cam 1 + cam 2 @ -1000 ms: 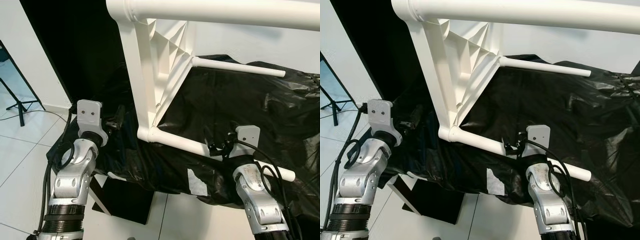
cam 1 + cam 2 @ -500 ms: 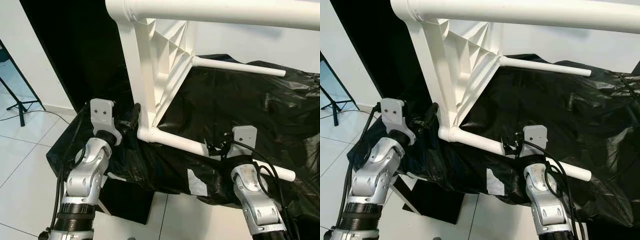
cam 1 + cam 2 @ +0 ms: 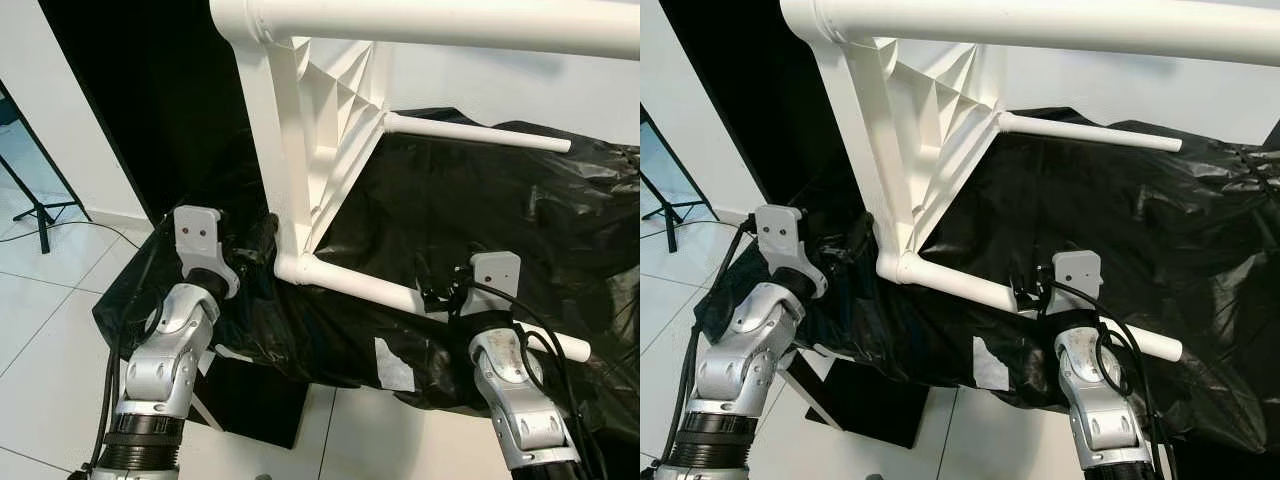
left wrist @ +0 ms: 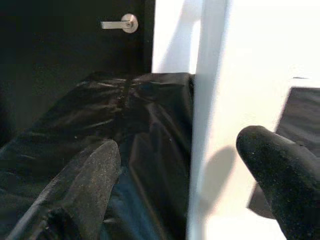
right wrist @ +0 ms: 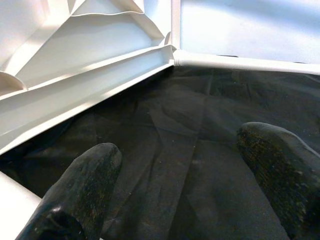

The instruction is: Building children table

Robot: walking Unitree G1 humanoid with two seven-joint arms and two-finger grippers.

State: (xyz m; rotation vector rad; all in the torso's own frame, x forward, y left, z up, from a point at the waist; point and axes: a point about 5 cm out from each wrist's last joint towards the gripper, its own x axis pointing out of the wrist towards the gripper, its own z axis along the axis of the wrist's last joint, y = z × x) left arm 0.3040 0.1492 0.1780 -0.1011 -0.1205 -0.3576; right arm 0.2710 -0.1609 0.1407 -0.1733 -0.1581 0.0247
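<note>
Nearest, two silver arms rise from the bottom edge over a white tiled floor point(image 3: 40, 300). The left gripper point(image 4: 180, 175) sits at the near left, just beside the corner of a white plastic children's table point(image 3: 300, 150) that lies tipped on its side; its black fingers point(image 4: 85, 185) are spread apart with nothing between them, and a white edge of the table runs through the gap without visibly touching either. The right gripper point(image 5: 175, 185) sits at the near right, close against a white table leg point(image 3: 370, 287) that runs along the near edge of the heap; its fingers point(image 5: 80, 185) are also spread wide and empty, pointing over black sheeting toward the table's ribbed underside. The table rests on a mound draped in crinkled black plastic sheet point(image 3: 480, 210). Farther back, a second leg point(image 3: 480, 133) sticks out to the right, and a third crosses the top. At far left stands a black tripod point(image 3: 35, 205) beside a dark door with a silver door handle point(image 4: 122, 23)
</note>
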